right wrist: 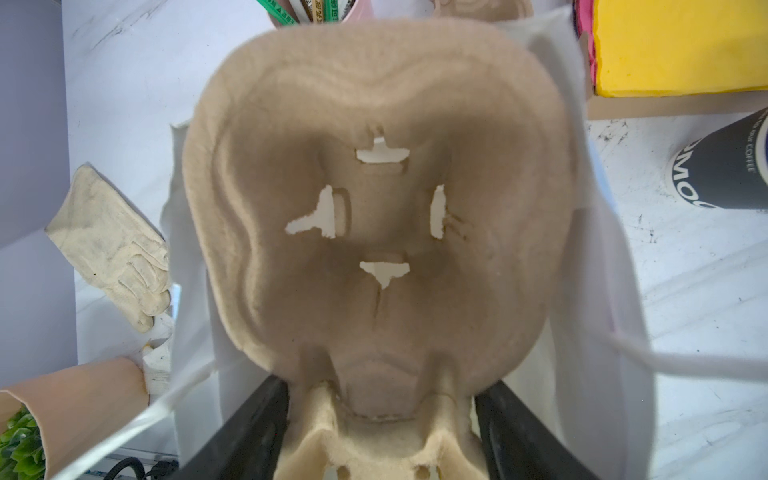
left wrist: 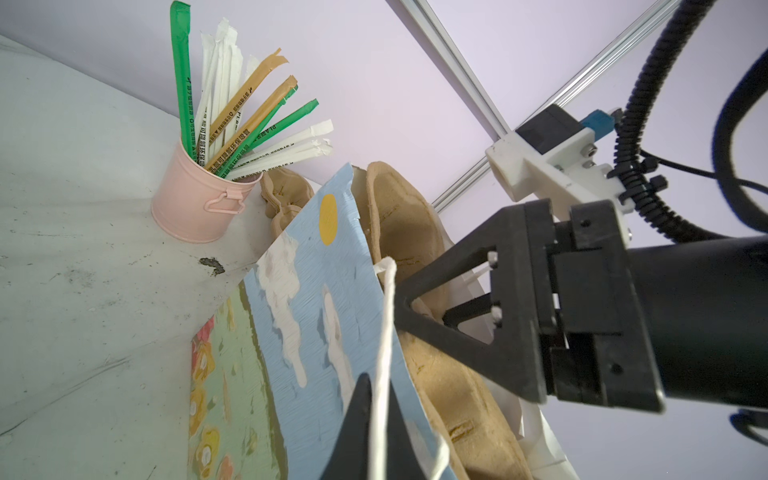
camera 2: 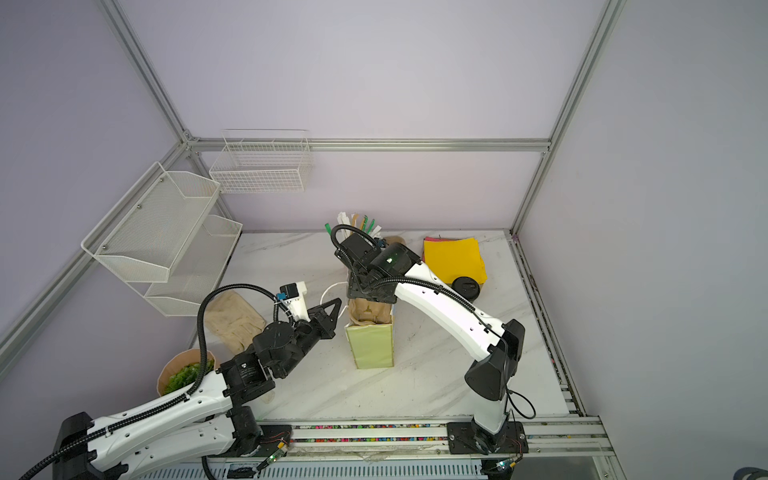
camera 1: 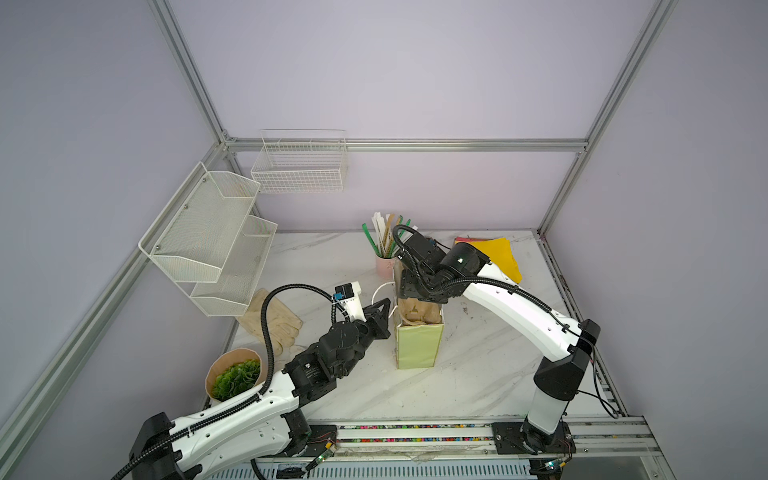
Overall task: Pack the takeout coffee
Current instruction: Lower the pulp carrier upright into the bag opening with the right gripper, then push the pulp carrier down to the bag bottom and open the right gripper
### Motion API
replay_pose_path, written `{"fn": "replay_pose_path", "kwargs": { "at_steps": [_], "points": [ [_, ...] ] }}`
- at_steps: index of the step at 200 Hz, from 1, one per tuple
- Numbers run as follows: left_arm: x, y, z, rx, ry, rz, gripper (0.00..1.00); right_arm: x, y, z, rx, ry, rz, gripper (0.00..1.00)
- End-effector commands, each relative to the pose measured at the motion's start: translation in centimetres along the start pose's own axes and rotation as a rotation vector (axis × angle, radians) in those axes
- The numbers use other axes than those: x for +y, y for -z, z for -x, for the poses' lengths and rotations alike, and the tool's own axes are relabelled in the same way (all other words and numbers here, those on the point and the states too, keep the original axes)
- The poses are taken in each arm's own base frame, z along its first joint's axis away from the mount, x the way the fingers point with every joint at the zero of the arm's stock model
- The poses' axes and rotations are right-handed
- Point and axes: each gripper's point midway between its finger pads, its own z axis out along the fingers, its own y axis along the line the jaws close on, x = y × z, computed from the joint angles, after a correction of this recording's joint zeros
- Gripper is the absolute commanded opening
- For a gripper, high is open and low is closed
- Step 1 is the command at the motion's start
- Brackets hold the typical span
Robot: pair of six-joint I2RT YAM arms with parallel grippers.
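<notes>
The takeout coffee, a black cup with white lettering [right wrist: 723, 166] and a black lid [camera 2: 467, 287], stands on the table to the right of the paper bag [camera 1: 417, 347] [camera 2: 370, 347]. My left gripper [camera 1: 389, 301] [left wrist: 376, 399] is shut on the bag's white string handle [left wrist: 384, 316] at the bag's left edge. My right gripper [right wrist: 384, 384] points down over the bag's mouth. Its two fingers press on either side of a brown pulp cup carrier [right wrist: 382, 104] [camera 1: 415, 309], which hangs partly inside the bag. In a top view the right arm hides the cup.
A pink cup of straws and stirrers [camera 1: 385, 266] [left wrist: 199, 208] stands just behind the bag. Yellow napkins [camera 2: 455, 257] lie at the back right. Pale gloves [camera 1: 272, 320] and a potted plant [camera 1: 235, 376] sit on the left. White wire racks [camera 1: 208, 237] hang on the left wall.
</notes>
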Motion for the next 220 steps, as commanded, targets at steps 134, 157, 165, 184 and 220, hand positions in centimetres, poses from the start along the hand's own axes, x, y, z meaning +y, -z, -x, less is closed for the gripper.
{"fn": "replay_pose_path", "kwargs": {
  "at_steps": [134, 157, 165, 184, 220],
  "points": [
    [-3.5, 0.2, 3.7, -0.083, 0.003, -0.065, 0.06, -1.9, -3.2, -2.4, 0.092, 0.136, -0.111, 0.73],
    [-3.5, 0.2, 3.8, -0.085, 0.0, -0.065, 0.06, -1.8, -3.7, -2.8, 0.111, 0.157, -0.103, 0.73],
    [-3.5, 0.3, 3.8, -0.087, -0.002, -0.065, 0.06, -1.9, -3.8, -3.0, 0.119, 0.16, -0.109, 0.73],
    [-3.4, 0.4, 3.9, -0.091, -0.007, -0.061, 0.06, -2.0, -3.8, -3.1, 0.126, 0.162, -0.109, 0.73],
    [-3.6, 0.5, 4.3, -0.102, -0.015, -0.062, 0.05, -2.1, -4.6, -4.0, 0.163, 0.191, -0.111, 0.73]
  ]
}}
